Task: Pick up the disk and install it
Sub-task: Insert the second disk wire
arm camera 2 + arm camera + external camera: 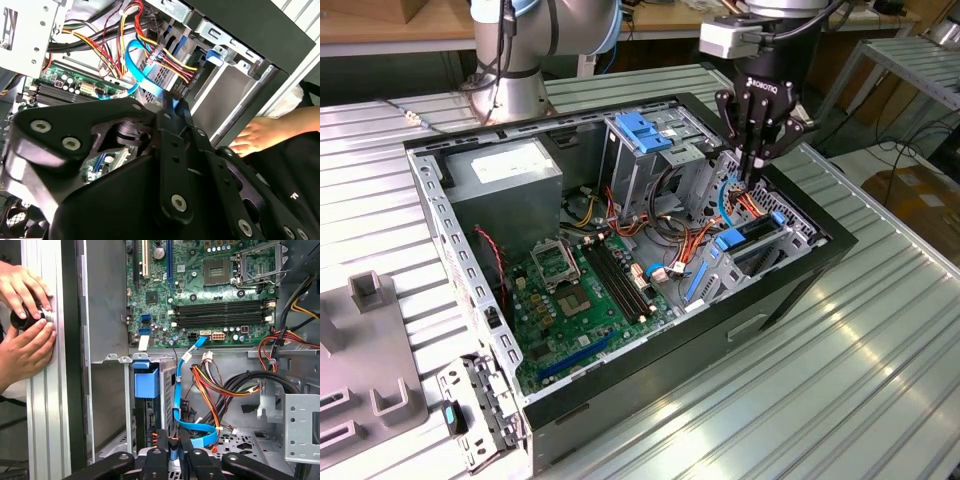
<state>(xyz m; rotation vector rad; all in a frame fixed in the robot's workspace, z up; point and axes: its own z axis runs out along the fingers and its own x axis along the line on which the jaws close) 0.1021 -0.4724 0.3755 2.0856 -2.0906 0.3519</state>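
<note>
**A:** Exterior view first: where's the disk relative to the computer case?

**B:** I see it inside the case, lying in the drive bay at the front corner, blue rails showing on its sides. My arm hangs just above that bay.

**A:** And the fingers?

**B:** Pressed nearly together. In both wrist views they look to be pinching the blue cable that loops down beside the bay, not the disk.

**A:** How would the disk handle?

**B:** I judge it dense and rigid for its size, with smooth metal faces that could slip, and sensitive to knocks. I'd grip it across the long edges on the plastic rails, well clear of the label and connectors.

**A:** Anything else near the case?

**B:** A person's hands rest on the surface just outside its wall.
</note>
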